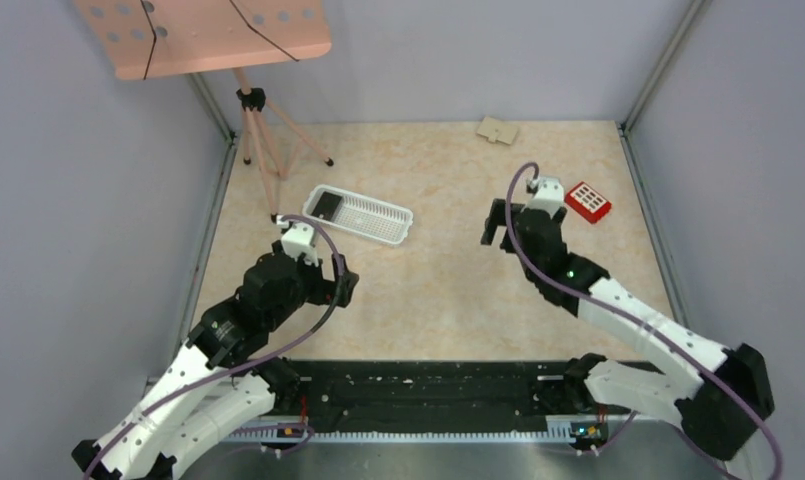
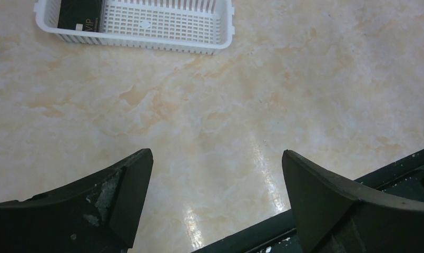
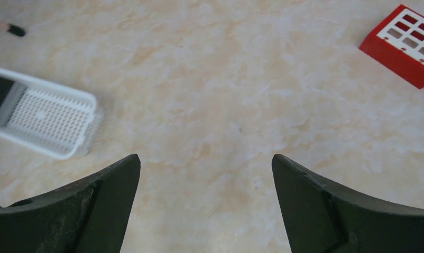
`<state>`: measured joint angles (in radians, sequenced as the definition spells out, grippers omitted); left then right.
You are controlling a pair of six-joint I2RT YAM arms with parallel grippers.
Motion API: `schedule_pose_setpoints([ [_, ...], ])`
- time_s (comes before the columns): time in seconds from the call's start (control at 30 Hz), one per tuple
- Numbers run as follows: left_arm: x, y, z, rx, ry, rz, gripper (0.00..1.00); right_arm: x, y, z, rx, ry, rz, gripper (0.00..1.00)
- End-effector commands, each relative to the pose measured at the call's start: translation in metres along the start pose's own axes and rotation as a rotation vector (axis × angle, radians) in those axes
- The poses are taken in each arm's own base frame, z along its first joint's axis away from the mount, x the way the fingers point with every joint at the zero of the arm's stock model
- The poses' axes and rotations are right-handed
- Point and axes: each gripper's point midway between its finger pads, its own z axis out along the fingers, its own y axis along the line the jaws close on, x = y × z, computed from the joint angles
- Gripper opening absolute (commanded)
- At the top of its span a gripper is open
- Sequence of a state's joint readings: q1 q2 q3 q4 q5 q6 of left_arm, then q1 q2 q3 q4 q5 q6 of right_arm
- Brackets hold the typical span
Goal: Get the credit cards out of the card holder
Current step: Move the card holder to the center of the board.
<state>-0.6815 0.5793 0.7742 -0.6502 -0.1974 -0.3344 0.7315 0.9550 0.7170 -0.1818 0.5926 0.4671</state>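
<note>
Your left hand (image 2: 216, 155) and right hand (image 3: 204, 158) both hang spread and empty over the bench (image 1: 448, 290), the right one moving quickly. The basket (image 2: 220, 31) looks like the drop-off place: a black card (image 2: 79, 13) lettered "VIP" lies at one end. The card holder looks to be the red slotted block near your right hand. A tan flat piece (image 1: 497, 130) lies at the far edge, but I cannot tell what it is.

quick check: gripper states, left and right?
Left gripper: open, holding nothing.
Right gripper: open, holding nothing.
</note>
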Motion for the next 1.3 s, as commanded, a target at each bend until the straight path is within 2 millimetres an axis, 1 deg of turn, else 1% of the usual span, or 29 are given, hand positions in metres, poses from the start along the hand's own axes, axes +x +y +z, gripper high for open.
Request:
schedule_pose_setpoints([
  [0.0,-0.001,-0.002,0.002,0.010,-0.001,-0.003,0.98,-0.051,0.001,0.052,-0.057,-0.076,0.046,0.93],
  [0.07,0.000,-0.002,0.003,0.012,0.004,-0.001,0.98,-0.058,-0.006,0.082,-0.061,-0.066,0.087,0.90],
  [0.1,0.001,-0.003,0.003,0.013,0.006,0.000,0.98,-0.055,-0.012,0.102,-0.049,-0.040,0.108,0.87],
  [0.13,0.001,-0.002,0.003,0.012,0.006,0.001,0.98,-0.057,-0.016,0.117,-0.048,-0.028,0.133,0.84],
  [0.23,0.001,0.000,0.002,-0.001,0.002,0.003,0.97,-0.058,-0.027,0.160,-0.072,0.010,0.234,0.72],
  [0.27,0.000,0.002,0.002,-0.007,-0.001,0.003,0.98,-0.061,-0.029,0.173,-0.087,0.005,0.285,0.69],
  [0.33,0.000,0.002,0.001,-0.009,-0.008,0.002,0.97,-0.059,-0.041,0.201,-0.079,0.012,0.354,0.66],
  [0.43,-0.001,0.002,0.000,-0.004,-0.017,0.006,0.97,-0.056,-0.055,0.238,-0.097,0.012,0.493,0.62],
  [0.47,-0.001,0.002,0.000,-0.004,-0.019,0.006,0.97,-0.054,-0.064,0.251,-0.101,0.007,0.548,0.60],
  [0.57,0.000,0.003,0.000,-0.007,-0.016,0.007,0.98,-0.048,-0.073,0.284,-0.157,0.001,0.690,0.54],
  [0.67,0.000,0.004,0.001,-0.015,-0.013,0.010,0.97,-0.039,-0.082,0.313,-0.184,-0.006,0.772,0.50],
  [0.73,0.000,0.005,0.002,-0.023,-0.010,0.013,0.97,-0.028,-0.090,0.330,-0.166,-0.005,0.796,0.49],
  [0.87,0.000,0.009,0.002,-0.043,-0.012,0.014,0.97,-0.019,-0.101,0.350,-0.145,-0.021,0.823,0.47],
  [1.07,-0.001,0.014,0.003,-0.070,-0.018,0.015,0.97,-0.001,-0.113,0.372,-0.110,-0.015,0.861,0.46],
  [1.17,-0.002,0.014,0.003,-0.077,-0.017,0.015,0.97,0.008,-0.121,0.380,-0.082,-0.017,0.883,0.45],
  [1.2,-0.002,0.014,0.003,-0.077,-0.016,0.015,0.97,0.008,-0.123,0.381,-0.075,-0.024,0.893,0.45],
  [1.27,-0.001,0.016,0.004,-0.087,-0.010,0.016,0.97,0.015,-0.129,0.387,-0.056,-0.024,0.910,0.44],
])
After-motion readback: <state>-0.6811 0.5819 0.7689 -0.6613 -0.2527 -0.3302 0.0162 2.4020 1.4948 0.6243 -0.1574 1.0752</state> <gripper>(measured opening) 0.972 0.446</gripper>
